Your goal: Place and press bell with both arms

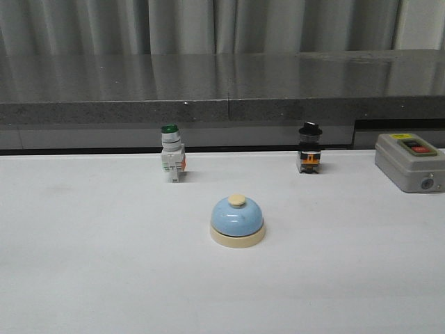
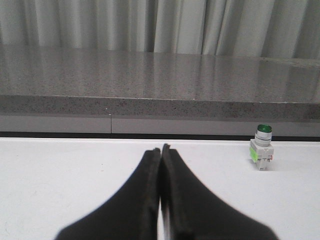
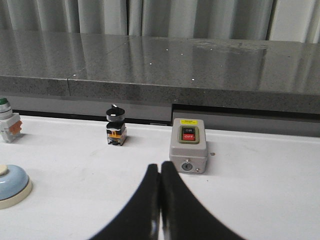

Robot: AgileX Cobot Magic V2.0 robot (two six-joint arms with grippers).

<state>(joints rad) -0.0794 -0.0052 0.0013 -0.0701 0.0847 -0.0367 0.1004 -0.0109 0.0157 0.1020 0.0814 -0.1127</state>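
Nearest in each wrist view, a pair of dark fingers pressed flat together: left gripper [image 2: 161,150] with jaws fully closed and nothing between them, right gripper [image 3: 160,167] likewise closed and holding nothing. Both poised above the white table [image 1: 83,264], tips pointing toward the back ledge. Neither arm visible from the front.

Next out, the bell [image 1: 237,220], upright on the table about midway across, light-blue dome on a cream base with the cream button on top. Free of both grippers (well apart from each). Caught at the edge of the right wrist view [image 3: 12,185], partly cut off.

Farther back, in a loose row near the table's rear edge: the green-capped switch [image 1: 172,153] behind the bell and to its left, seen too in the left wrist view [image 2: 262,147]; the black-capped switch [image 1: 310,148] behind and to the right, with an orange band low on its body; then a grey control box [image 1: 409,161] at the far right, red and dark buttons on its face (marked ON and OFF in the right wrist view [image 3: 188,151]) and a keyhole below.

Beyond these, a dark speckled stone ledge [image 1: 222,87] across the full width, and pale pleated curtains [image 1: 208,24] behind.
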